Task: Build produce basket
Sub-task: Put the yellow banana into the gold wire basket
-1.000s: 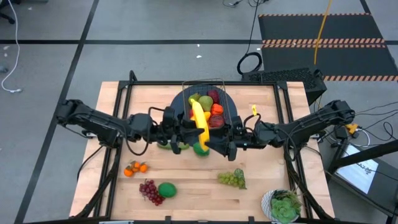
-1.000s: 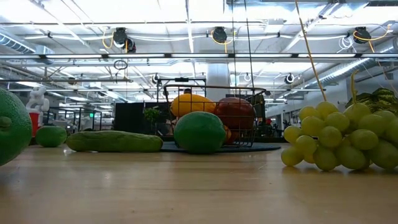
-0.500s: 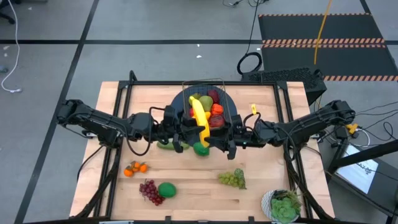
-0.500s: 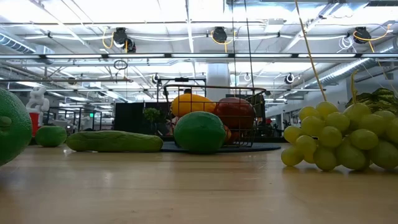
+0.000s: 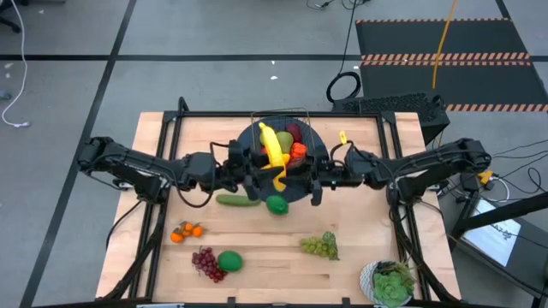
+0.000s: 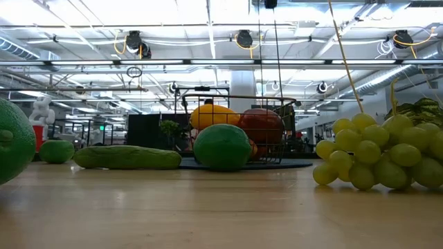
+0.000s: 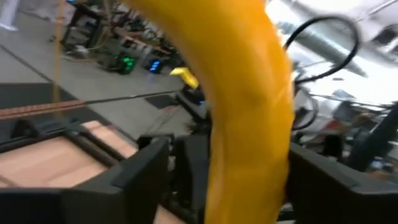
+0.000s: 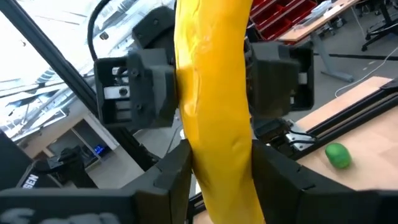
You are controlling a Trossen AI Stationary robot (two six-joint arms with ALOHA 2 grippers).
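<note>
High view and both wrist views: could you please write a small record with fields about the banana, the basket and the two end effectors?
banana: in the air over the basket, between both end effectors
basket: on the table, fruit already inside
right end effector: closed on the banana
left end effector: open around the banana
on the table in front of the basket: cucumber, lime

1 overhead, 1 table-level, 2 wrist close-ups, all but the table-level one sharing the banana (image 5: pixel 273 152).
</note>
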